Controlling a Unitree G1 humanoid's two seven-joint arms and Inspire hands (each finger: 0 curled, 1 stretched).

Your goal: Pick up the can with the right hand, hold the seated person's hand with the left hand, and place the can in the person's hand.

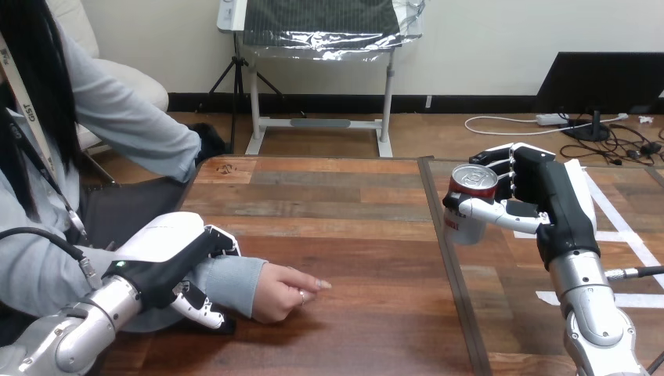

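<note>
There is one can [472,188], silver with a red band round its top, and it stands upright in the grip of the right hand [548,188] over the right part of the wooden table [352,227]. It is beside the dark seam that runs across the boards and appears lifted off the surface. The right hand is closed round it: the thumb [493,213] crosses the can's near side and the fingers [509,166] wrap the far side, so the can is clamped between them (its top stands clear above the thumb). The right arm comes up from the bottom right corner, over white tape lines [618,227] on the table.

Two robot hands are in view, and one person's hand [282,294]. The person's hand rests on the table at the lower left, loosely curled with a finger pointing toward the can, well apart from it. The left hand [160,270] sits on the grey-sleeved person's wrist [235,280] just behind the cuff. Its fingers curl over the far side of the sleeve and its thumb [200,309] comes under the near side, so it is closed round the wrist.
</note>
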